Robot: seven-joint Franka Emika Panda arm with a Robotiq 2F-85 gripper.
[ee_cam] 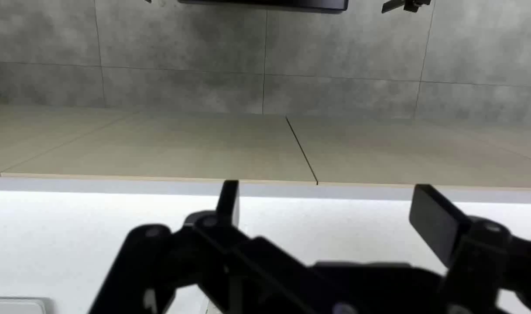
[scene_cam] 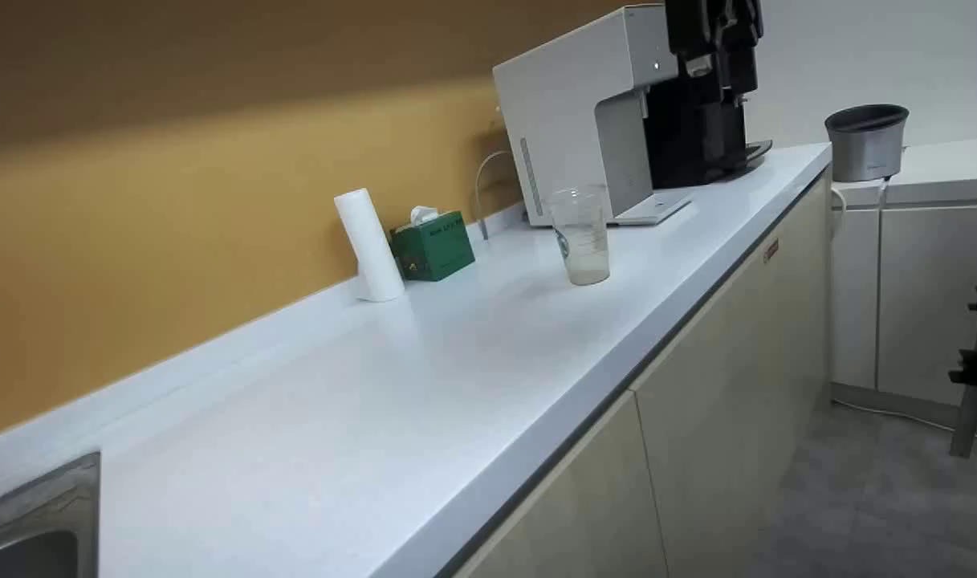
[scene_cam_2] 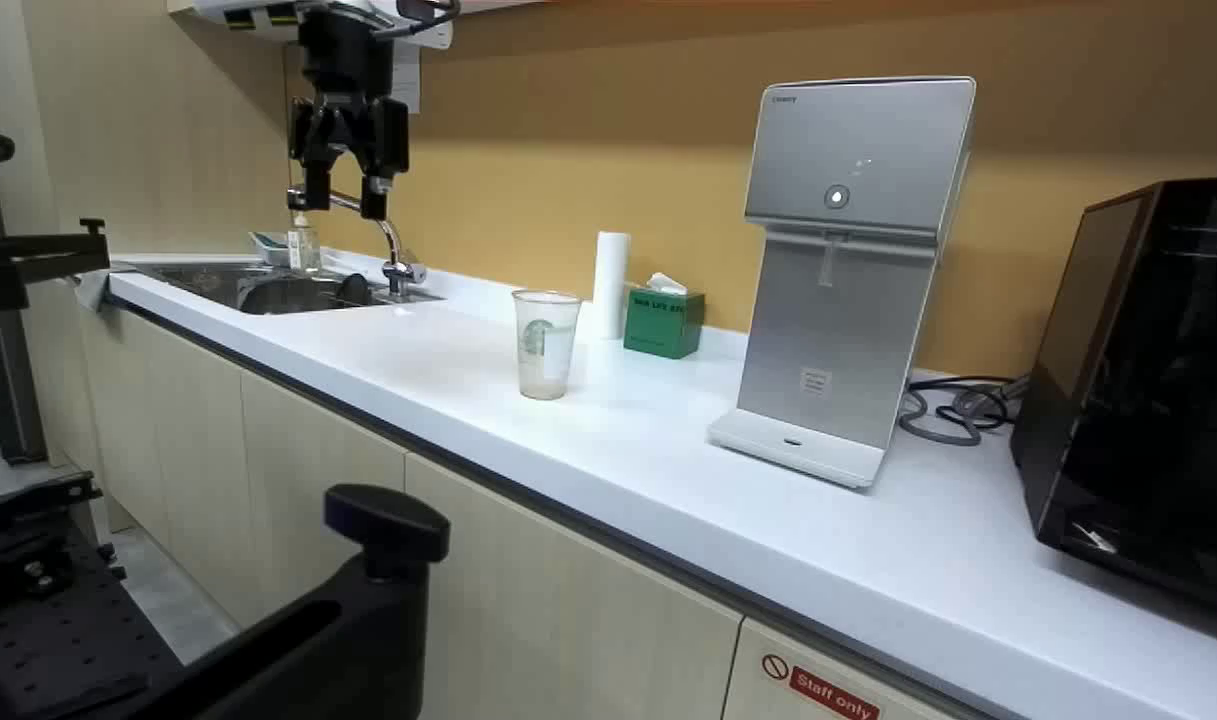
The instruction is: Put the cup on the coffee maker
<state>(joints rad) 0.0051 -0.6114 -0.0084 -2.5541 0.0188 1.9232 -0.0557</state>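
Observation:
The cup [scene_cam: 582, 237], a clear tapered tumbler with a green logo, stands upright on the counter. It also shows in the other view's middle [scene_cam_2: 546, 345]. It is out of view or hidden in the wrist view. The coffee maker [scene_cam: 564, 112] is the tall boxy machine with a white side panel. An exterior view shows its silver front [scene_cam_2: 848, 300] and low white tray. My gripper [scene_cam_2: 347, 205] hangs high above the counter, apart from the cup, fingers down. It also shows at the top right [scene_cam: 717, 80]. In the wrist view its fingers [ee_cam: 326, 196] are spread with nothing between them.
A black machine [scene_cam_2: 1148, 380] stands beside the coffee maker, partly behind my gripper in an exterior view [scene_cam: 669, 132]. A white paper roll [scene_cam_2: 611, 285] and green tissue box [scene_cam_2: 665, 322] stand near the wall. A sink [scene_cam_2: 268, 290] is at the far end. The counter edge [ee_cam: 269, 189] borders the cabinet fronts.

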